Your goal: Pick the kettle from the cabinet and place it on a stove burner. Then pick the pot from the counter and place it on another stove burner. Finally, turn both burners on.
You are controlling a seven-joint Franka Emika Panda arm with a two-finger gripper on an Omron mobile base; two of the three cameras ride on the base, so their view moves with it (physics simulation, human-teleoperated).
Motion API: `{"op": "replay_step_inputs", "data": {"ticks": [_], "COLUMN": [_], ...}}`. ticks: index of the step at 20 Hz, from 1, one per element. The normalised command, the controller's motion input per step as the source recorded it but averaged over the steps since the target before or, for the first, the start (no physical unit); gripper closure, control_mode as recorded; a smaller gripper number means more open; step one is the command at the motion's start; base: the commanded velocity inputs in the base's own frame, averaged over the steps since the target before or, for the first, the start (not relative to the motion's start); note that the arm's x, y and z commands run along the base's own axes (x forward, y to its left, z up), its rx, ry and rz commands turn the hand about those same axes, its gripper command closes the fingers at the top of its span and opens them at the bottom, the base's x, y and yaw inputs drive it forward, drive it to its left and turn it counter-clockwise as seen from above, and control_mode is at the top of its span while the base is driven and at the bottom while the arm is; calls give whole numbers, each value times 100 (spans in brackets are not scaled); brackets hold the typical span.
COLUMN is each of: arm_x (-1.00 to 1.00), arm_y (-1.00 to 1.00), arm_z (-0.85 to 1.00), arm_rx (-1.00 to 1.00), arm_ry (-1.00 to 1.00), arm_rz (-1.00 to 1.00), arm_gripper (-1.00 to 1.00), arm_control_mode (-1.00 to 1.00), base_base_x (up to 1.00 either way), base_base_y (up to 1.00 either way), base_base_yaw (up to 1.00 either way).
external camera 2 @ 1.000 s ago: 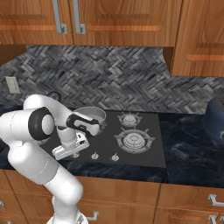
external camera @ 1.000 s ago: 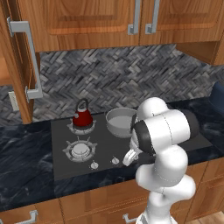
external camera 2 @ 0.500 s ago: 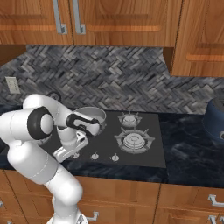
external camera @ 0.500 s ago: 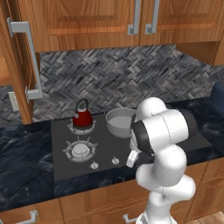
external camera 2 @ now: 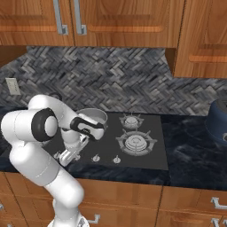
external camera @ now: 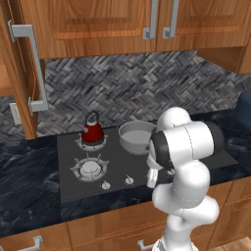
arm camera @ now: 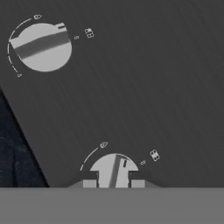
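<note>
The dark red kettle (external camera: 92, 130) and the lidless grey steel pot (external camera: 137, 138) sit upright on adjacent rear burners (external camera: 90, 167) of the cooktop.

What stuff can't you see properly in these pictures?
- Hand: hand view, cut off by the bottom edge; it sits at a knob.
- Pot: left base view, right side hidden by the robot's arm.
- Knob markings: hand view, too small to read.
- Dark blue object: right base view, cut off by the right edge.

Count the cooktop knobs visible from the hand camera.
2: one knob at the upper left, the other knob at the bottom between the open gripper's tips. More may lie outside the frame.
</note>
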Motion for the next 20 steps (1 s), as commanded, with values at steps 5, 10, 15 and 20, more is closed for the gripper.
{"op": "replay_step_inputs", "data": {"ticks": [5, 10, 15, 20], "arm_x": [0, 0, -3, -11], "arm_y": [21, 17, 12, 21], "arm_z": [-21, -12, 8, 42], "arm_rx": [-7, -5, 0, 0], "arm_ry": [0, 0, 0, 0], "arm_rz": [22, 14, 2, 1], "arm_gripper": [-100, -100, -100, -100], "arm_control_mode": [-100, -100, -100, -100], "base_base_x": [0, 0, 0, 0], "base_base_y": [0, 0, 0, 0], "base_base_yaw": [0, 0, 0, 0]}}
